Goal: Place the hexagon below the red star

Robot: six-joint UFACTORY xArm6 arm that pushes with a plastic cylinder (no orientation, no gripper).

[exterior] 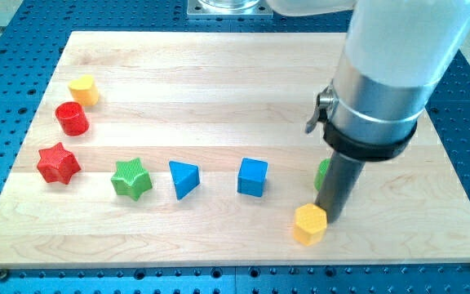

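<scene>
A yellow hexagon (309, 224) lies near the view's bottom, right of the middle. The red star (58, 163) lies at the far left of the wooden board (219, 73). My tip (330, 219) stands right beside the yellow hexagon, at its right upper side, touching or nearly touching it. A green block (322, 173) is mostly hidden behind the rod; its shape cannot be made out.
A yellow block (83, 90) and a red cylinder (73, 118) lie at the upper left. A green star (131, 178), a blue triangle (184, 179) and a blue cube (252, 176) form a row across the middle. The arm's big body covers the upper right.
</scene>
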